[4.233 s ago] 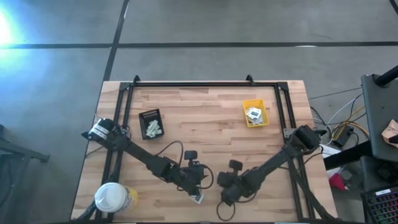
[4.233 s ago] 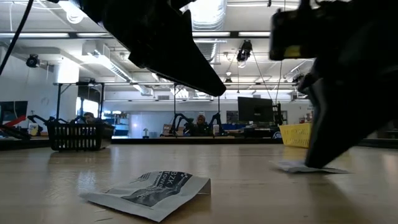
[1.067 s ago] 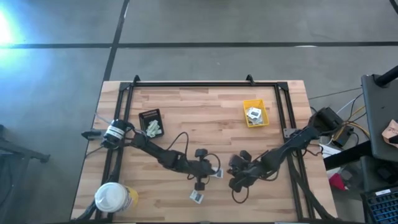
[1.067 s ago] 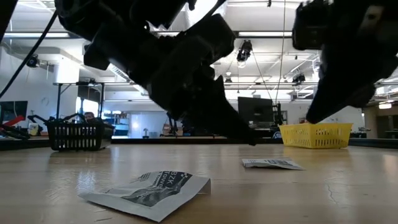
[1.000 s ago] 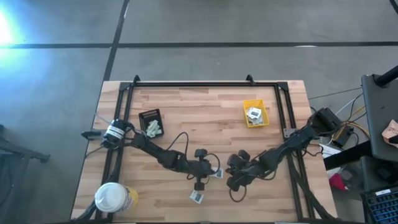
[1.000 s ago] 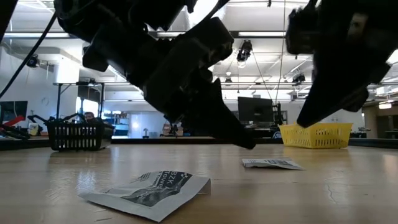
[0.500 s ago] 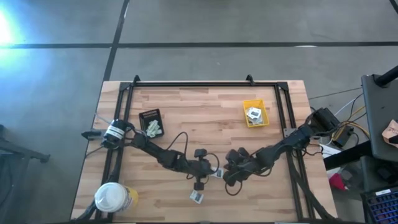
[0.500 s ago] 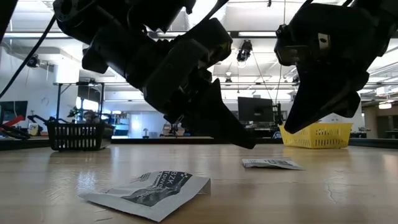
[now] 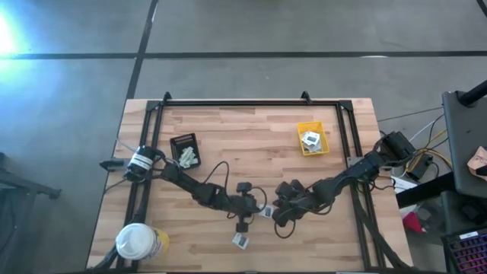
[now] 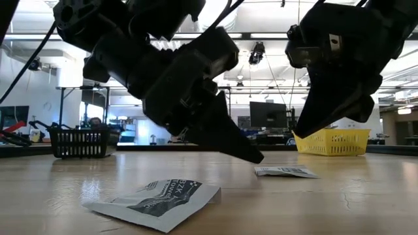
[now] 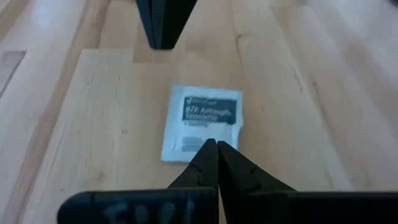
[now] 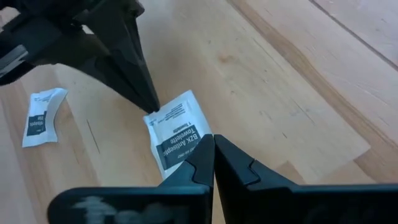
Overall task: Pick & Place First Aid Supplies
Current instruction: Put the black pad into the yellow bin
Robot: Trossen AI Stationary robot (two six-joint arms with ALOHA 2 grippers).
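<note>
Lying flat on the light wooden table (image 9: 251,144) near its front middle, a small white square packet with a dark grey printed centre (image 11: 202,122) sat between the two arms' tips, a second like packet (image 10: 153,201) nearer the front edge. The left gripper (image 11: 217,148), jaws pressed together, touched one edge; the right gripper (image 12: 213,140), also closed and empty, pointed at the opposite corner. Print read "BZK Antiseptic Towelette".
</note>
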